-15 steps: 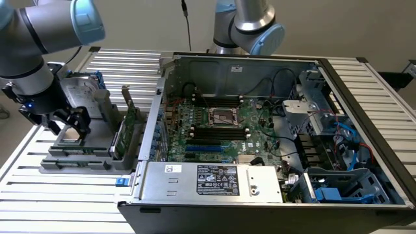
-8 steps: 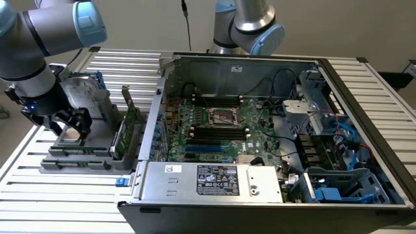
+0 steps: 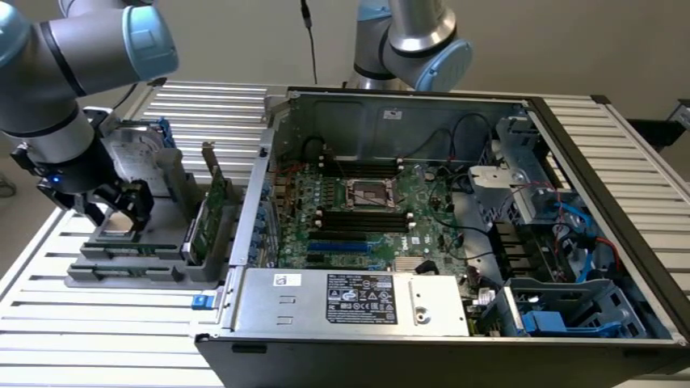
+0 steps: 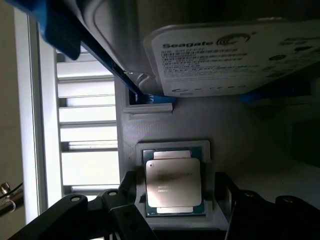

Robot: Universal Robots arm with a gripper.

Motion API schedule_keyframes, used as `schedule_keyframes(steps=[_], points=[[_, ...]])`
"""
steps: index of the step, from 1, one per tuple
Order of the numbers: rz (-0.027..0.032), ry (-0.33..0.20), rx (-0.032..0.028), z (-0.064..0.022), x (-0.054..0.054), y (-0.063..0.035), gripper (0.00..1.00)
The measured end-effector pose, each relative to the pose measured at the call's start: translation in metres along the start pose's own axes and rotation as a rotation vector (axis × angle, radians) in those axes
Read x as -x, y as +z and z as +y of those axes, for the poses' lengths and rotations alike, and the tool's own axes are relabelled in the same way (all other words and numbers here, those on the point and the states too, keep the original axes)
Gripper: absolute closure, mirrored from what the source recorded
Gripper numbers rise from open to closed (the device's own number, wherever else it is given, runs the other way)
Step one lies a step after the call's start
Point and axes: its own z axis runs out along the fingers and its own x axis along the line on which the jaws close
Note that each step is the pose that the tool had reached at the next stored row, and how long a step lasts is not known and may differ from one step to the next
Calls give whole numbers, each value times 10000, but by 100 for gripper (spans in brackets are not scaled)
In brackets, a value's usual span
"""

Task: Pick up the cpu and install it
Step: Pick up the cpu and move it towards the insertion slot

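Observation:
The cpu (image 4: pixel 173 181), a small square chip with a pale silver top, lies flat in a square recess of the grey parts holder (image 4: pixel 240 135). My gripper (image 4: pixel 176 192) hangs just above it, open, with one black finger (image 4: pixel 127 192) on each side of the chip and a gap on both sides. In the exterior view the gripper (image 3: pixel 116 217) is low over the holder (image 3: pixel 129 265) at that view's left. The empty cpu socket (image 3: pixel 367 194) sits in the middle of the motherboard inside the open computer case (image 3: pixel 603 153).
A silver hard drive (image 4: pixel 235 55) with a white label and blue bracket stands in the holder just behind the cpu. A green circuit card stands upright in the holder near the case wall. A second arm (image 3: pixel 415 48) stands behind the case. A slatted table (image 3: pixel 97 323) lies underneath.

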Motion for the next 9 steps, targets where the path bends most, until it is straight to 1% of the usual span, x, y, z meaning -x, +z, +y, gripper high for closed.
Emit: schedule_keyframes(steps=[9], points=[[4, 26, 6, 11, -1, 4, 27]])
